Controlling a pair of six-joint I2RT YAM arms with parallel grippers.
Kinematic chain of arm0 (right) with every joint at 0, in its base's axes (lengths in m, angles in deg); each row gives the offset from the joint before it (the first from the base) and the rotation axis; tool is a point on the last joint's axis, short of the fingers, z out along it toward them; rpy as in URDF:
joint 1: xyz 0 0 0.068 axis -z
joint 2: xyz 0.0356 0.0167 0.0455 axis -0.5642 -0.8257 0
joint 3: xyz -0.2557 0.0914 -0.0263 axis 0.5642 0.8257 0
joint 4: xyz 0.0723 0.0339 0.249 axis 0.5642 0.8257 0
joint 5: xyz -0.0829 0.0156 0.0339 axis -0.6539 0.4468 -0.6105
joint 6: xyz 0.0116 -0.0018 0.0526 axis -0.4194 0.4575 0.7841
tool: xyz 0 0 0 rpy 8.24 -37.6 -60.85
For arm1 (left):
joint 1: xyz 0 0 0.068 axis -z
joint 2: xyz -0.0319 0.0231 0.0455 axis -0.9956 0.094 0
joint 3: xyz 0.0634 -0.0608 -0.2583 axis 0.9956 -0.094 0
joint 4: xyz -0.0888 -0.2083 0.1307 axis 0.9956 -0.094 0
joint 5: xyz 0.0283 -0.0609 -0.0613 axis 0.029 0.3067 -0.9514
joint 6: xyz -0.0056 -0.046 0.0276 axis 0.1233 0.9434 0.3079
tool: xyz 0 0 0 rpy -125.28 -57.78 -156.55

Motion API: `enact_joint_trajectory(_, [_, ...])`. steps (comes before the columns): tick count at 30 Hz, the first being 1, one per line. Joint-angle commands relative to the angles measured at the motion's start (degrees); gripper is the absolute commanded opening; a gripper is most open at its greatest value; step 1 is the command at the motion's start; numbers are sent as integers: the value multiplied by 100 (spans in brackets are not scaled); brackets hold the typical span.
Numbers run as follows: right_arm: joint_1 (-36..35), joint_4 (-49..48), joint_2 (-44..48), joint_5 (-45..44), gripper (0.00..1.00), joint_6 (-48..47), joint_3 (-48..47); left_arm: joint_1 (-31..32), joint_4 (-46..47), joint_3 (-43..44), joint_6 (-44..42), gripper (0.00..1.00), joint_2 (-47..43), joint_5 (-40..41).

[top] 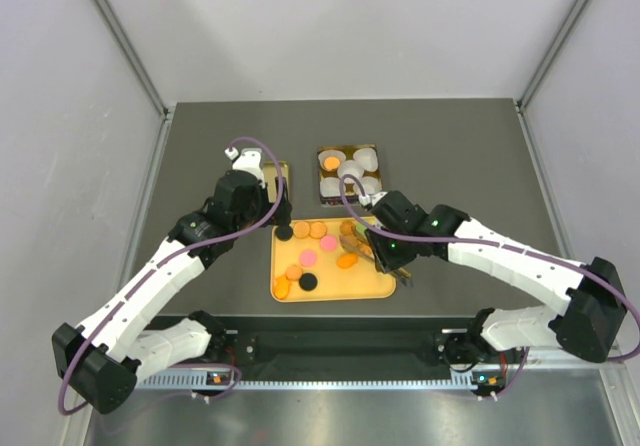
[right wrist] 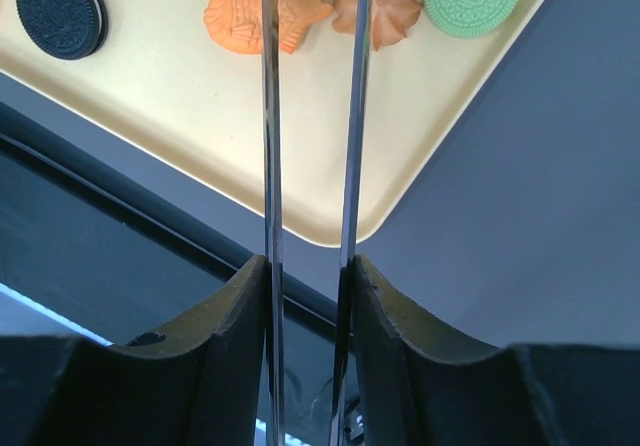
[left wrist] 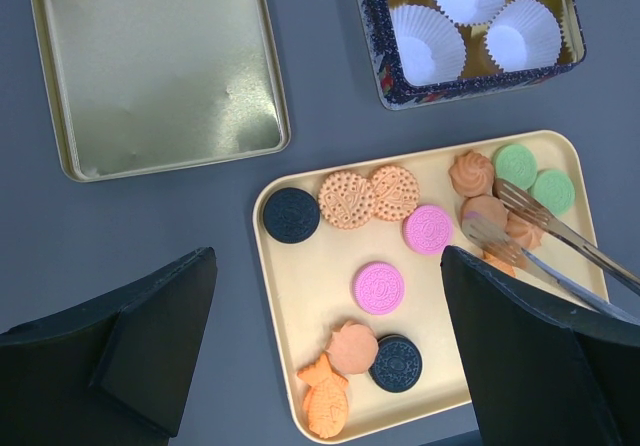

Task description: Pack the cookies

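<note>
Cookies (left wrist: 378,287): orange, tan, pink, green and black, spread loose on a yellow tray (left wrist: 300,276) near the table's (top: 450,146) front edge. One more orange cookie sits in a paper cup inside the open tin (left wrist: 440,96), just beyond the tray; the other white paper cups (left wrist: 427,44) there show no contents. The gold lid (left wrist: 160,66) lies left of the tin, inner face up.

Right arm: elbow out to the right, forearm reaching left over the tray's right side. Right gripper (right wrist: 308,266): fingers (right wrist: 385,301) clamped on the two arms of metal tongs (left wrist: 545,231). Tong tips flank a tan cookie (left wrist: 485,209) beside the green ones.

Left arm: stretched diagonally forward, wrist pitched down above the tray's left end. Left gripper (left wrist: 328,256): fingers spread wide, grasping nothing, hanging clear of the cookies
</note>
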Motion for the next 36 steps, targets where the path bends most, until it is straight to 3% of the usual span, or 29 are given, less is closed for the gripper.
enact_joint_trajectory(1, [132, 74, 121, -39, 33, -148, -470, -26, 227, 12, 33, 99, -102, -49])
enact_joint_trajectory(23, [633, 487, 200, 118, 33, -491, -1463, -52, 227, 12, 15, 99, -129, -67])
enact_joint_trajectory(36, [1414, -215, -993, -83, 33, -658, -2763, -61, 262, 21, 24, 99, -85, -102])
